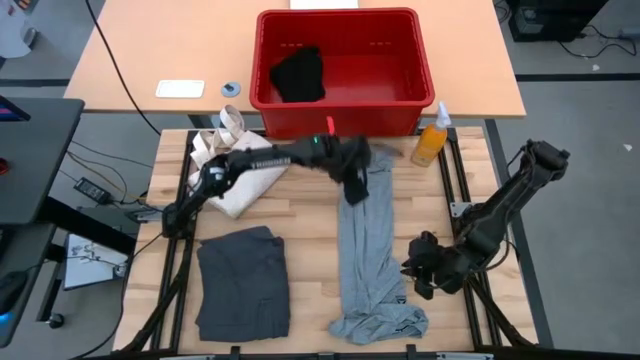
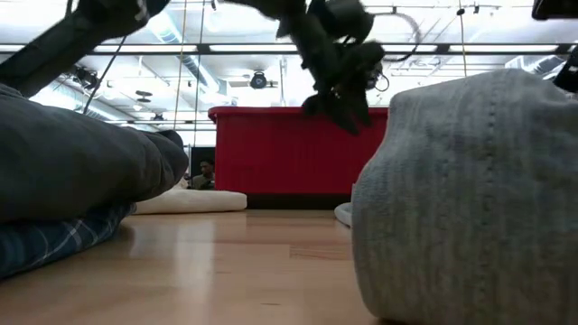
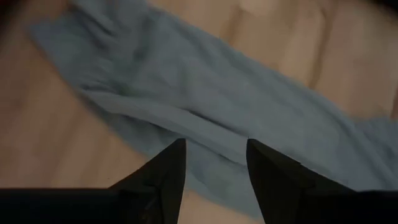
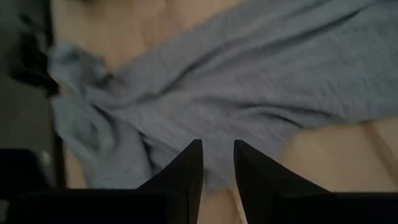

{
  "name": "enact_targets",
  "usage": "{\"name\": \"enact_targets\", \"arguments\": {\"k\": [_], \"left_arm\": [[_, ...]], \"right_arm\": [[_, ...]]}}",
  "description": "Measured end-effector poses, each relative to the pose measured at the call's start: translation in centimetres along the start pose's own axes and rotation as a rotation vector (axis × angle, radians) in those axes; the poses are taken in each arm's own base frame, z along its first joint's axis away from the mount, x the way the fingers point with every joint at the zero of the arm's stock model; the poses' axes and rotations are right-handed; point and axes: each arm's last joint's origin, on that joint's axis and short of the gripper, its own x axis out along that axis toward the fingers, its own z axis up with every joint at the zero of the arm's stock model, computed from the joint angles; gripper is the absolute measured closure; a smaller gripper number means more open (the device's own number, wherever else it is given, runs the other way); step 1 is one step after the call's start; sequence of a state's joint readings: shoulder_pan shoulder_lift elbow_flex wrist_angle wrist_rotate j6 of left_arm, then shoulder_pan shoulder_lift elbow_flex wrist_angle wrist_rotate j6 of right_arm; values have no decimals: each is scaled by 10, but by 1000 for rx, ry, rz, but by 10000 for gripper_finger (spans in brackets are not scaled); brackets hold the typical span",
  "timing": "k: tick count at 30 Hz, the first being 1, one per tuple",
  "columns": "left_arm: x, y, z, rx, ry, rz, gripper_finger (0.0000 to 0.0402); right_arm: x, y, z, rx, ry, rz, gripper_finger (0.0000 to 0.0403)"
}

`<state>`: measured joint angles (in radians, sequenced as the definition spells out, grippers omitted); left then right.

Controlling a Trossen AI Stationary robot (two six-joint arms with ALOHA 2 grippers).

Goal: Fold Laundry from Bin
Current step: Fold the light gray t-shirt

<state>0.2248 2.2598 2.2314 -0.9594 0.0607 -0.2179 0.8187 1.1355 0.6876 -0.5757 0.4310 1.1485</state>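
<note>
The light grey piece (image 1: 370, 250) lies spread in a long strip down the table, its near end bunched (image 1: 380, 322). My left gripper (image 1: 355, 192) is partly open and moves above the strip's far end, which shows below its fingers in the left wrist view (image 3: 214, 168). My right gripper (image 1: 415, 268) is open by a narrow gap beside the strip's right edge near its bunched end (image 4: 217, 165). A folded dark charcoal-grey piece (image 1: 243, 282) lies at the near left, resting on a blue plaid shirt (image 2: 45, 244). A black piece (image 1: 298, 75) lies in the red bin (image 1: 345, 20).
A cream-white tote bag (image 1: 232, 172) lies at the table's far left under my left arm. An orange spray bottle (image 1: 430, 142) stands at the far right beside the bin. Bare wood shows between the two grey pieces (image 1: 312, 260).
</note>
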Motion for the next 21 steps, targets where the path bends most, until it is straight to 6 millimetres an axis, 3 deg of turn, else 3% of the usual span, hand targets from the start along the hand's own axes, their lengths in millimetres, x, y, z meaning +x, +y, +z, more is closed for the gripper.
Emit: {"name": "enact_targets", "arguments": {"k": [4,7,12,21], "left_arm": [[-5,52,16,-149,-85,14,230],[-9,73,27,-83,-176,31,230],[0,65,35,112,-268,17,219],[52,58,19,348,-149,2,223]], "right_arm": [[-2,2,1,79,-108,-18,304],[4,1,4,122,-210,-78,304],[21,-4,10,183,-249,-172,304],[39,-11,18,435,-273,-228,304]]}}
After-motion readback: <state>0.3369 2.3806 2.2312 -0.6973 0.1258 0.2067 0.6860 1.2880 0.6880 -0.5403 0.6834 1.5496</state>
